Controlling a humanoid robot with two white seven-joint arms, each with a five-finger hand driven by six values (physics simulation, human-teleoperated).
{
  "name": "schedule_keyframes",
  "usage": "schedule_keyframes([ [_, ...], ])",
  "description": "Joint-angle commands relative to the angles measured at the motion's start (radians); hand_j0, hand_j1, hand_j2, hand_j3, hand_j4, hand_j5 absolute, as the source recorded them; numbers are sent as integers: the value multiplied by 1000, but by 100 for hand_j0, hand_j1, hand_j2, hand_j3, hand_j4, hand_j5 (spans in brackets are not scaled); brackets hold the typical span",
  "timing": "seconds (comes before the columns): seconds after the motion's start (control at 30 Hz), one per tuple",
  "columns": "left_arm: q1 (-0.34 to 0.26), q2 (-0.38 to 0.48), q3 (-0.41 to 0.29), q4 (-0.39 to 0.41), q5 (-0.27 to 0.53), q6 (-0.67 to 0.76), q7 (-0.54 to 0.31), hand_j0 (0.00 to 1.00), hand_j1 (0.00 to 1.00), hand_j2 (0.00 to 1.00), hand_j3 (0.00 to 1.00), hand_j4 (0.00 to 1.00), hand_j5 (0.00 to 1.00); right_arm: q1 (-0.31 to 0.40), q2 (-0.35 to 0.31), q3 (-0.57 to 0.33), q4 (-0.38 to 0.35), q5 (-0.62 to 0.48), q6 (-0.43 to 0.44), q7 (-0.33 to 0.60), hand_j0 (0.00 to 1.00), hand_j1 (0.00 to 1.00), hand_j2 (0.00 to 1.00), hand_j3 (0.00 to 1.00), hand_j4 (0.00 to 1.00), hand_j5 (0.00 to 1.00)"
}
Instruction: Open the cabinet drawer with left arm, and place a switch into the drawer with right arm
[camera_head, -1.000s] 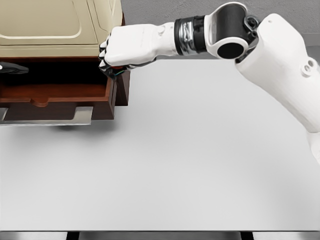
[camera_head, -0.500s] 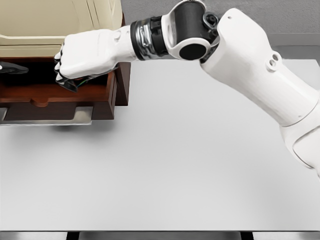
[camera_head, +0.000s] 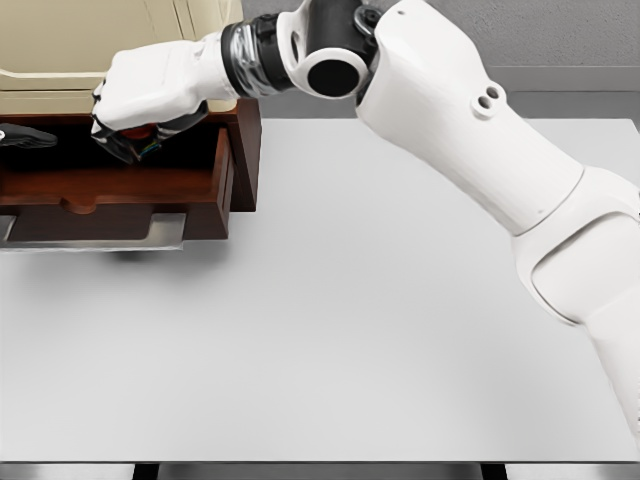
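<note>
The brown wooden drawer (camera_head: 190, 187) of the cream cabinet (camera_head: 90, 50) stands pulled out at the upper left. My right arm reaches across from the right, and its hand (camera_head: 135, 140) hovers over the drawer's inside, right of the middle. Its fingers are curled around a small dark switch (camera_head: 146, 149) with a bit of green and red showing below the palm. A dark pointed shape (camera_head: 28, 137) pokes in at the left edge over the drawer; it may be part of my left hand, but its arm is hidden.
The cabinet sits on a white table (camera_head: 350, 330). A grey metal plate (camera_head: 150, 233) juts out beneath the drawer front. The drawer's handle (camera_head: 82, 206) faces me. A grey wall runs behind the table.
My right hand has carried the switch leftward from the drawer's right corner to above its inside, rising slightly in the last half second. The drawer and the dark shape have not moved.
</note>
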Motion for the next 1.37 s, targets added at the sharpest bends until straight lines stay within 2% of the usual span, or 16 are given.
schedule_keyframes([
  [0.0,0,1,2,0,7,2,0,100,100,100,100,100,100,0,12,-12,25,38,3,-1,72,72,72,72,72,72],
  [0.03,0,1,2,0,7,2,0,100,100,100,100,100,100,0,12,-18,18,74,3,-1,100,100,100,100,100,100],
  [0.2,0,1,2,0,7,2,0,100,100,100,100,100,100,2,12,-20,-27,71,3,-1,100,100,100,100,100,100],
  [0.27,0,1,2,0,7,2,0,100,100,100,100,100,100,6,12,-23,-105,68,3,-1,100,100,100,100,100,100],
  [0.33,0,1,0,0,7,2,0,100,100,100,100,100,100,57,-133,-56,-349,63,3,-1,100,100,100,100,100,100],
  [0.37,0,-1,0,0,7,2,0,100,100,100,100,100,100,86,-215,-112,-419,63,3,-1,100,100,100,100,100,100],
  [0.47,0,-1,2,0,7,2,0,100,100,100,100,100,100,156,-396,-291,-469,37,3,-1,100,100,100,100,100,100],
  [0.53,0,-1,0,0,7,2,0,100,100,100,100,100,100,258,-571,-406,-593,-49,3,-1,100,100,100,100,100,100],
  [0.6,0,-2,2,-1,7,2,0,100,100,100,100,100,100,353,-732,-425,-616,-156,3,-1,100,100,100,100,100,100],
  [0.67,0,-24,2,-8,10,2,0,100,100,100,100,100,100,492,-819,-431,-616,-155,3,-1,100,100,100,100,100,100],
  [0.73,-1,-54,2,-29,16,4,0,100,100,100,100,100,100,574,-881,-464,-616,-156,3,-1,100,100,100,100,100,100],
  [0.8,-5,-71,16,-43,27,-10,0,100,100,100,100,100,100,615,-914,-474,-613,-156,3,-1,100,100,100,100,100,100],
  [0.87,-18,-142,22,-43,30,-55,0,100,100,100,100,100,100,644,-923,-474,-613,-155,3,-1,100,100,100,100,100,100],
  [1.03,-66,-304,22,-43,30,-61,0,100,100,100,100,100,100,660,-936,-474,-614,-155,3,-1,100,100,100,100,100,100],
  [1.13,-66,-346,22,-43,30,-62,0,100,100,100,100,100,100,664,-936,-474,-614,-156,3,-1,100,100,100,100,100,100],
  [1.33,-64,-352,19,-44,32,-64,0,100,100,100,100,100,100,673,-936,-474,-616,-156,3,-1,100,100,100,100,100,100],
])
